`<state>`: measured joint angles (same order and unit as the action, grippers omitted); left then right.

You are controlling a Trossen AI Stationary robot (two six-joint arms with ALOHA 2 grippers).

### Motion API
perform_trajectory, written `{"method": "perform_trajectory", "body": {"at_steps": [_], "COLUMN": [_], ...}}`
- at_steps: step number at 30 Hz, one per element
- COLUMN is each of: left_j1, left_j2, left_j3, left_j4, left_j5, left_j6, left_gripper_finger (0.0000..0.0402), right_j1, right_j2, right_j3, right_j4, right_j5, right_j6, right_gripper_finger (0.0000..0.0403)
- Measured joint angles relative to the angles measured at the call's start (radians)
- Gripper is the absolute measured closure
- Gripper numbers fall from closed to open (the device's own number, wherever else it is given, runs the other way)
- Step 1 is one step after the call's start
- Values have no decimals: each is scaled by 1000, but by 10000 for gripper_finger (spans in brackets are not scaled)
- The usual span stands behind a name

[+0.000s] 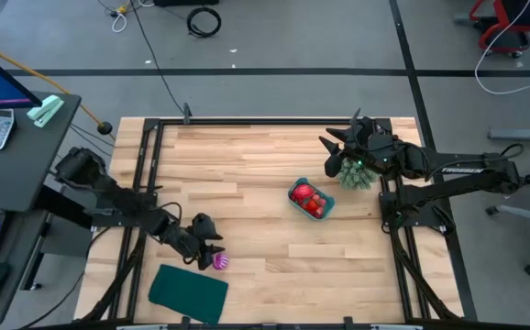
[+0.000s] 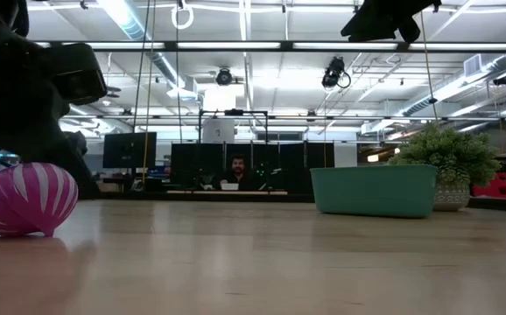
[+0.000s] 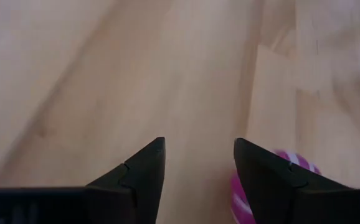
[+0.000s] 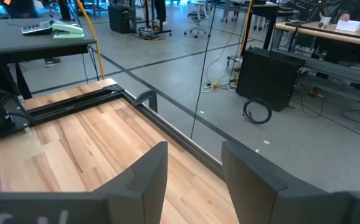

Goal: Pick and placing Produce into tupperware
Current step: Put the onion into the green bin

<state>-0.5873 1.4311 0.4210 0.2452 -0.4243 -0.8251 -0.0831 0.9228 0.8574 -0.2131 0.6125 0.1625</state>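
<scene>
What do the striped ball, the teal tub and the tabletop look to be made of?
Striped ball: probably smooth plastic; its purple and pink stripes carry a slight sheen, though painted foam or rubber is possible.
Teal tub: looks like matte moulded plastic, with even colour, thin walls and rounded corners.
Tabletop: light wood, apparently joined planks, with visible grain and seams under a soft satin finish.

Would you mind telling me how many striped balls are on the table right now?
1. The striped ball lies on the wood near the table's front edge, beside the left gripper and next to the dark teal sheet. Another could be hidden inside the tub.
</scene>
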Motion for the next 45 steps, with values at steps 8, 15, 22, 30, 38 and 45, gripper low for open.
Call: {"method": "perform_trajectory", "body": {"at_steps": [8, 15, 22, 30, 38, 45], "left_j1": [-13, -16, -12, -10, -73, -104], "left_j2": [99, 159, 153, 57, 9, 11], "left_j3": [0, 0, 0, -1, 58, 139], "left_j4": [92, 175, 202, 213, 167, -129], "left_j5": [19, 25, 36, 51, 181, 192], "left_j6": [3, -21, 24, 26, 128, 261], "left_gripper_finger": [193, 193, 202, 214, 207, 169], "right_j1": [0, 0, 0, 0, 0, 0], "right_j2": [0, 0, 0, 0, 0, 0], "right_j3": [0, 0, 0, 0, 0, 0], "right_j4": [0, 0, 0, 0, -31, -35], "right_j5": [0, 0, 0, 0, 0, 0], "right_j6": [0, 0, 1, 1, 0, 1], "right_gripper_finger": [243, 243, 243, 243, 243, 243]}}
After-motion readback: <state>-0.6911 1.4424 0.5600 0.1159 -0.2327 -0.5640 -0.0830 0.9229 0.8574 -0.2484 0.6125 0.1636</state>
